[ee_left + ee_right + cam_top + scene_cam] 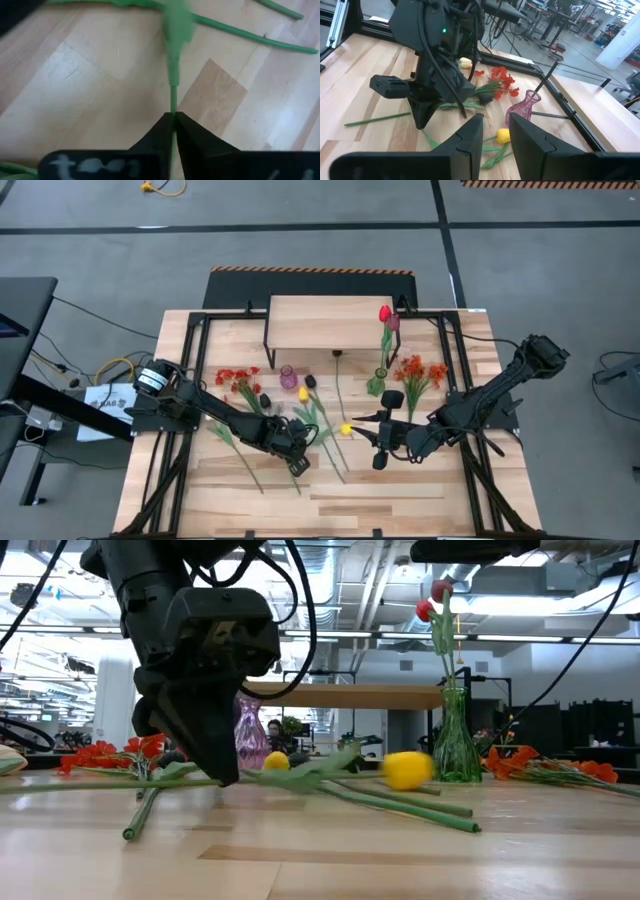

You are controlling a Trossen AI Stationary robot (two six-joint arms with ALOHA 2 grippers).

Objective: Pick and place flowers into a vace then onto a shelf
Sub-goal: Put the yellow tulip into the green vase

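Two black, matte robot arms stand either side of the shelf (316, 323). Each is built of boxy segments joined by rounded joints, with black cables looping loosely along the links. The left arm carries a silver cylindrical motor housing near its base. A small green light glows on the left end effector (422, 121), above its wedge-shaped, tapering black fingers (192, 140).

- Robotics lab / industrial test floor, not a home.
- Grey concrete floor (300, 240) with taped lines and a hazard-striped strip (310, 271) behind the wood-plank table (330, 490).
- Loose cables (100, 370) run off the table's edge.
- Beyond the right gripper's fingers (470, 135): more workbenches (600, 107), stands, wheeled gear.
- Low view: open ceiling (350, 580) with exposed ducts and strip lights.
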